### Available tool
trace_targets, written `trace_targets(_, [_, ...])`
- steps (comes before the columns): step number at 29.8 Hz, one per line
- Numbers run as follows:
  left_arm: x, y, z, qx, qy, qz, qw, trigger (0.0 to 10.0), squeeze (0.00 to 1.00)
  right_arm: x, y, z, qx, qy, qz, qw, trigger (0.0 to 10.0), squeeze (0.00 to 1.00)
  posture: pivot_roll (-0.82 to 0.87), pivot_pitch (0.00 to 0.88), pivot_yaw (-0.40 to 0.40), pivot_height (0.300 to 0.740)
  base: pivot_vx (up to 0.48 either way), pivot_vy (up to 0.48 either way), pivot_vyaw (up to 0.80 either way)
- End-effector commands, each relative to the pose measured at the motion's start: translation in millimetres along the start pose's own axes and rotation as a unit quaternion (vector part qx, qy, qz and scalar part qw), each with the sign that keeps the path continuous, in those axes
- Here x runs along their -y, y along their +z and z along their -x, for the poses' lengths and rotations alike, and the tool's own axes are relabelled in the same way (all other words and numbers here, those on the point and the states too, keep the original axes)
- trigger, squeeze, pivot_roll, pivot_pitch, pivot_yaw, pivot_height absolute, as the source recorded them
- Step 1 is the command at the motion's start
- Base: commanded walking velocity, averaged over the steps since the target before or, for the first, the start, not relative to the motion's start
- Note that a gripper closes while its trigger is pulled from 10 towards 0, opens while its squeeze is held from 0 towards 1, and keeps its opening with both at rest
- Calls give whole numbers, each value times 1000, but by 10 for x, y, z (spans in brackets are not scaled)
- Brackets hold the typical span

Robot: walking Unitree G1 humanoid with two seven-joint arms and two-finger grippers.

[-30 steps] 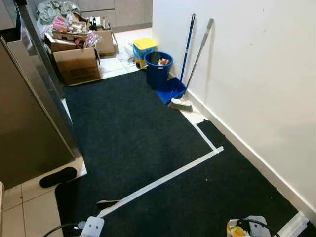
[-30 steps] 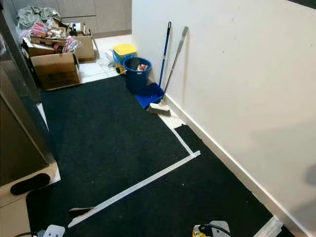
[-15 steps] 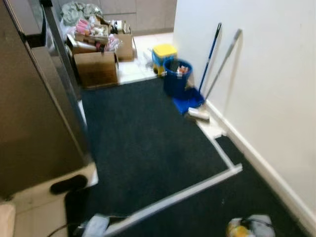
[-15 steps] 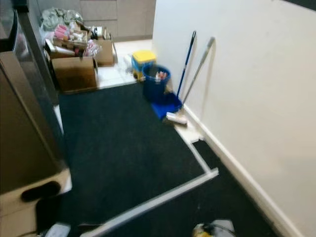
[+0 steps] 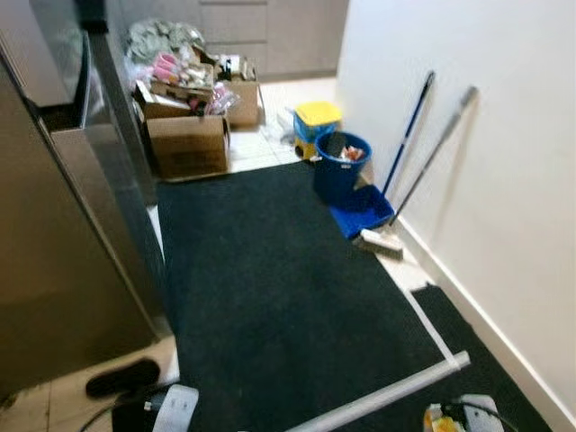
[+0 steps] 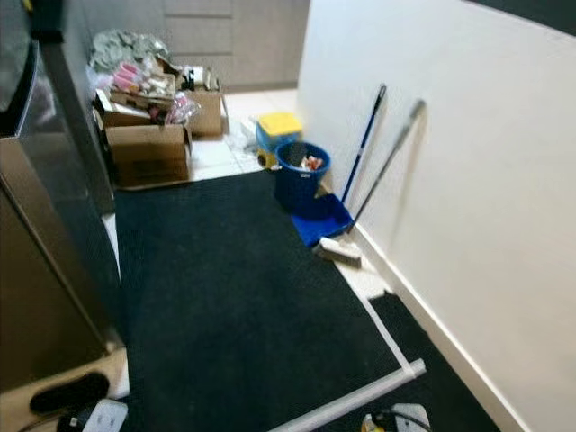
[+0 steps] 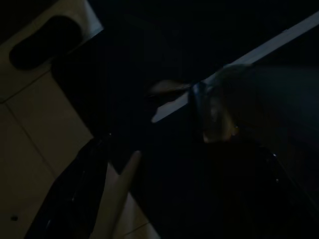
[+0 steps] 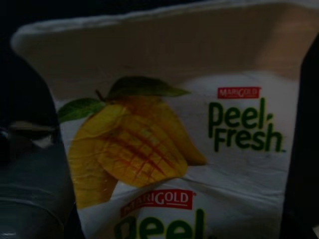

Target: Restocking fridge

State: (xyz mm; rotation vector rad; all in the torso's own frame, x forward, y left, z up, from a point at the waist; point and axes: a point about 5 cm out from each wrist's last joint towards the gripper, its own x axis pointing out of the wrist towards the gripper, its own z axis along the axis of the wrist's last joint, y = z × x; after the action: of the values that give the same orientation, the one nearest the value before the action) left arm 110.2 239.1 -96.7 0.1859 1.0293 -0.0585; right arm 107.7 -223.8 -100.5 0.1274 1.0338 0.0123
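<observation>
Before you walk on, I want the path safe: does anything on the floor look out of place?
Yes. A black slipper lies alone on the tiles beside the fridge. White tape crosses the dark mat with one end lifted, which might catch a foot.

Blue bucket (image 5: 341, 166), broom (image 5: 423, 180) by wall; cardboard boxes (image 5: 187, 144) behind black mat (image 5: 270, 297).

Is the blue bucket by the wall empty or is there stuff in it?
Not empty. The blue bucket stands upright with some red and white things poking up at its rim.
</observation>
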Motion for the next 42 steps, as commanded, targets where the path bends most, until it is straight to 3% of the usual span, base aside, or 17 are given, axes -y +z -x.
trace_targets(1, [46,45,-21,5,-6,-1,1000,10000,0,66,-29,29,-2,-10,-3,1000,10000,0,-40,27,-97,740,461,0,0])
trace_targets(24, [38,30,-15,4,-1,1,1000,10000,0,64,-12,21,-3,-10,3,1000,10000,0,-35,17,-99,740,445,0,0])
trace_targets(42, [23,46,-17,8,1,13,1000,10000,0,45,-4,13,-5,-5,8,1000,10000,0,-39,16,-95,740,14,0,0])
